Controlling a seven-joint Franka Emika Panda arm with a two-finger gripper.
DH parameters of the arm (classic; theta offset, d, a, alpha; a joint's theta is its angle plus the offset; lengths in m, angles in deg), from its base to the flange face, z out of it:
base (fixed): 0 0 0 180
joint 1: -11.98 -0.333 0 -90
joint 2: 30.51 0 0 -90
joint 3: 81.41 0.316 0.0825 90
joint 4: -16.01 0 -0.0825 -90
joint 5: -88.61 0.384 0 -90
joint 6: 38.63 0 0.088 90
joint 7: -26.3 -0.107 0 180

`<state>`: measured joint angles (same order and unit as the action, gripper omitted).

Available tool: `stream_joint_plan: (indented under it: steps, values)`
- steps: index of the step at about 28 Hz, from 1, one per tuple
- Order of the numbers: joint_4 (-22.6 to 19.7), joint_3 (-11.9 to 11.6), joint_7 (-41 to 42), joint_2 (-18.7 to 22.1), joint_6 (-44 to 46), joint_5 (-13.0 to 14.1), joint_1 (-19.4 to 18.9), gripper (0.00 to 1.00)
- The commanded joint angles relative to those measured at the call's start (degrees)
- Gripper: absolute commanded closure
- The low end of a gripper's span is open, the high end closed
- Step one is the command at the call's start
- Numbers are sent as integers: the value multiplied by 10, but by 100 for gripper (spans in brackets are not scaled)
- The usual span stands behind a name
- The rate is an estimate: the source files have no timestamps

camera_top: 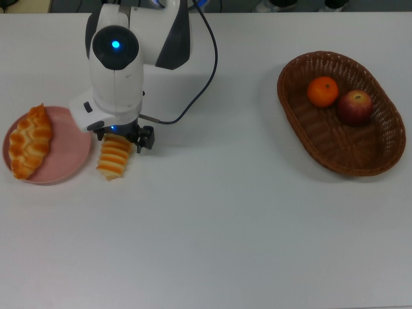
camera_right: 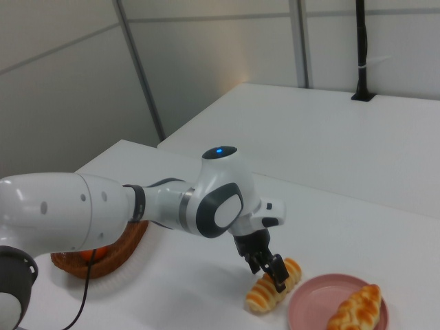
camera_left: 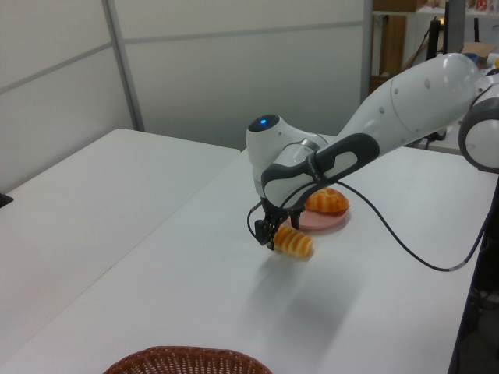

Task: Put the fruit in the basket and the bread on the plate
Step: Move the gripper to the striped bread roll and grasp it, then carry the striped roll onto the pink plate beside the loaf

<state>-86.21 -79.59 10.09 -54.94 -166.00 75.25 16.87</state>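
While reaching low over the table, arm bent downward, hand (camera_top: 120,139) spread astride the striped roll (camera_top: 115,156).

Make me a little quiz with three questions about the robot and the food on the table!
1. True or false: the apple and the mandarin both lie in the basket.
2. Which bread lies on the pink plate? A: the braided loaf. B: the striped roll.
3. Fill in: the tool is right over the ______.

Key
1. True.
2. A; the striped roll lies on the table beside the plate.
3. Striped roll.
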Motion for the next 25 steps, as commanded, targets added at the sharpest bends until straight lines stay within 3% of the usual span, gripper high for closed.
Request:
stream_joint_plan:
  steps: [1, 2, 11, 15, 18, 25]
  values:
    - [-10, 4, 13, -11, -21, -22, 6, 61]
    - [-9, 4, 14, -11, -21, -20, 7, 99]
    - [-3, 4, 7, 16, -17, -11, 11, 100]
    - [-2, 4, 9, 35, -16, 9, 19, 100]
    - [7, 4, 12, 44, -12, 25, 32, 100]
    - [16, 4, 27, 43, -11, 24, 85, 100]
